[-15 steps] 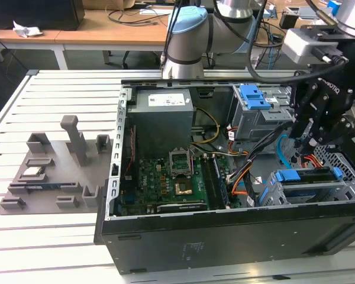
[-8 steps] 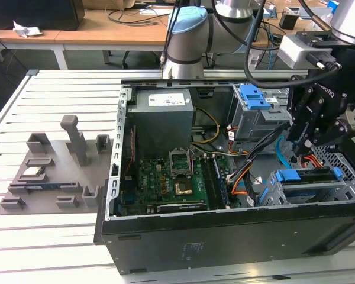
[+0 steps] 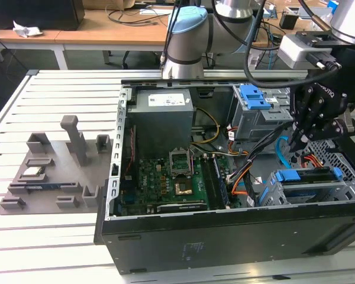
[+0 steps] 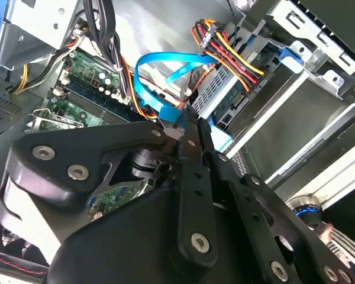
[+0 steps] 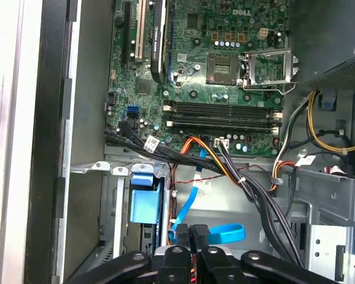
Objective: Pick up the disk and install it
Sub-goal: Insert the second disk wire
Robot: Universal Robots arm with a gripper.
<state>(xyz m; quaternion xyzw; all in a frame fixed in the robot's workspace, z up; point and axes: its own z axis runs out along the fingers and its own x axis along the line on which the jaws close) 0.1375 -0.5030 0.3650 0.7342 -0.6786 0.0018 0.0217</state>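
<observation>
Fingers of the black robot gripper (image 3: pixel 297 144) are pressed together, holding nothing.
Just below them, the flat silver-grey disk in its bright blue plastic frame (image 3: pixel 307 176) sits in the grey metal cage. It looks heavy, stiff and breakable; grab the frame's sides.

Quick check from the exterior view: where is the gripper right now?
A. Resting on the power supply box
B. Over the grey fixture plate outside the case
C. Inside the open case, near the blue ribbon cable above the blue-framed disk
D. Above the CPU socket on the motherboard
C: in the exterior view the gripper hangs inside the open case, beside the blue ribbon cable and above the disk in its cage.
</observation>
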